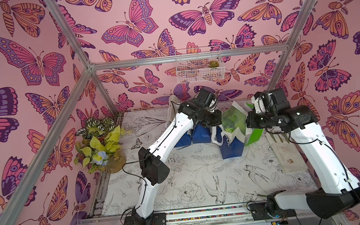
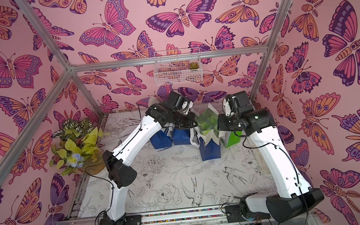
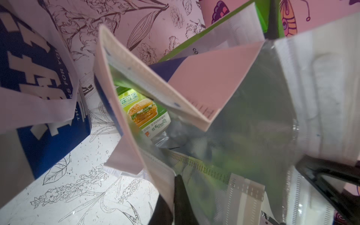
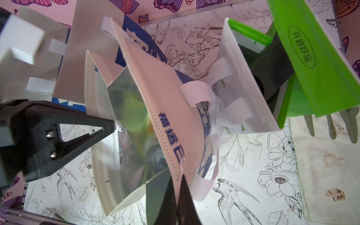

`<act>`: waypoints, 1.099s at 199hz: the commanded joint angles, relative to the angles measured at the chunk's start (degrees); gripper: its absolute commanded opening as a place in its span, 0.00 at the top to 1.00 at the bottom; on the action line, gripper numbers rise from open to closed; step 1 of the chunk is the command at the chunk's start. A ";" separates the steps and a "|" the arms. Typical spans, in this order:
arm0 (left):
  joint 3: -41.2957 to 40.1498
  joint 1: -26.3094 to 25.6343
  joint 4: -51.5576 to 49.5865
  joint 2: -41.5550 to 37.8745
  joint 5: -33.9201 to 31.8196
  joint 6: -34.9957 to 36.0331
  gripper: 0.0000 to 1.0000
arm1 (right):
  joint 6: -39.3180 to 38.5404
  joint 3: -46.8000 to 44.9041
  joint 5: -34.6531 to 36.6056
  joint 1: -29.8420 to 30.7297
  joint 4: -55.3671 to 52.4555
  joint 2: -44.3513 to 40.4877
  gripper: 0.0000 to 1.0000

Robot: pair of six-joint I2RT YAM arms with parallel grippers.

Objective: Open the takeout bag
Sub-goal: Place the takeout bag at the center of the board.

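Between L gripper (image 3: 174, 180) and R gripper (image 4: 182, 176): bag (image 1: 231, 145), upright, mouth spread, each gripper clamped on an opposite rim. Prob light, soft nonwoven w/ slick foil liner. Stitched rim = best hold; may tip. Surface (image 1: 191, 172) flat; green bag (image 1: 253, 134) tight beside R gripper, blue bags (image 1: 201, 133) by L gripper.

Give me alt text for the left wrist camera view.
A blue-and-white foil-lined takeout bag gapes open, showing a green burger-printed box inside. The left gripper pinches one rim and the right gripper the opposite rim, over a floral-print table.
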 commanded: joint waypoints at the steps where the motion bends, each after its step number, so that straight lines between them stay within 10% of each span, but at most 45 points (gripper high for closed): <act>1: 2.55 0.93 0.83 1.76 0.24 1.10 1.00 | -1.09 -1.32 -0.66 -0.94 2.61 0.10 1.00; 37: -0.28 0.93 0.72 2.20 1.47 0.85 1.00 | -1.07 -3.39 0.11 -1.27 3.12 0.11 1.00; 82: -5.78 0.84 3.08 -3.07 0.37 0.45 0.59 | -0.41 -2.01 0.66 -1.28 2.56 -0.34 0.74; 167: -17.52 -0.39 6.95 -13.76 1.14 -1.45 0.46 | -0.30 -0.87 -0.58 -1.24 0.58 -2.49 0.58; 193: -23.07 -0.39 9.15 -19.40 -0.57 -3.68 0.45 | -0.68 -0.40 -0.23 -1.21 -0.19 -2.33 0.61; 219: -30.67 -0.22 10.74 -26.65 -1.66 -4.77 0.45 | -1.34 0.35 0.96 -1.21 -0.44 -0.49 0.86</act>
